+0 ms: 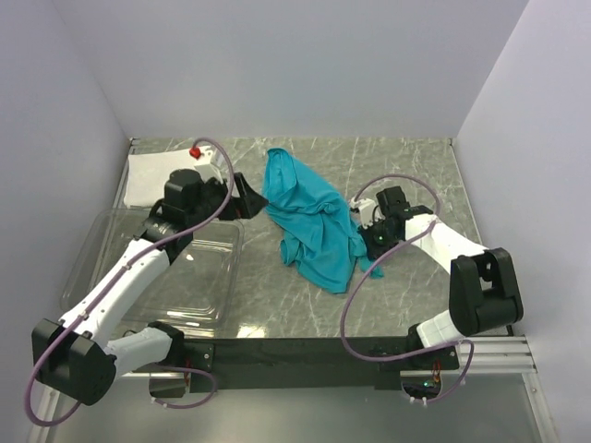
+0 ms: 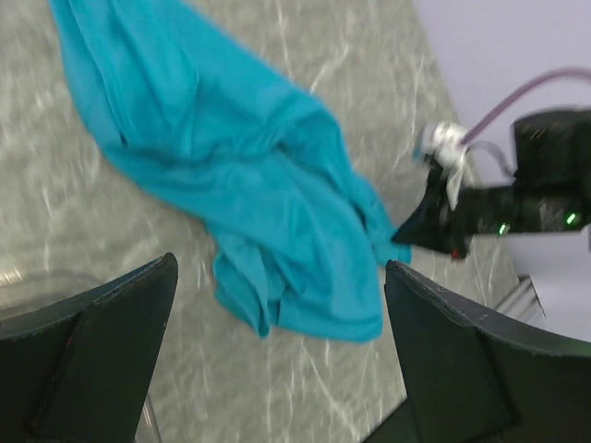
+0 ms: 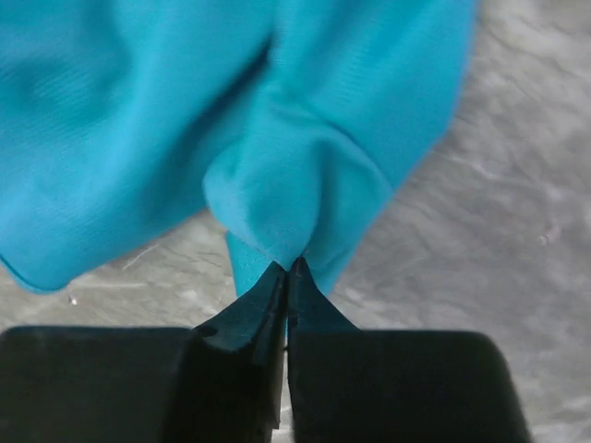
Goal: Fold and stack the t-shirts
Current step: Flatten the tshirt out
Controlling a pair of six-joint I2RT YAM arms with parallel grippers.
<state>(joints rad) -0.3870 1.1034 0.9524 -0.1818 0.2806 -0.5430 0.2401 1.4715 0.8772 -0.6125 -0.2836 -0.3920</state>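
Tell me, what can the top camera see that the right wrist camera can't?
Only the top view shows the folded white shirt in the far left corner, the clear bin, and the left gripper. Only the right wrist view shows up close the right gripper pinched shut on a fold of cloth. Both show the teal-blue shirt, crumpled on the marbled table.

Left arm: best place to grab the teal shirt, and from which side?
Far-left edge of the teal shirt, from its left: it lies free beside the open left gripper. The right gripper pinches the opposite near-right fold, so pulling apart should spread it.
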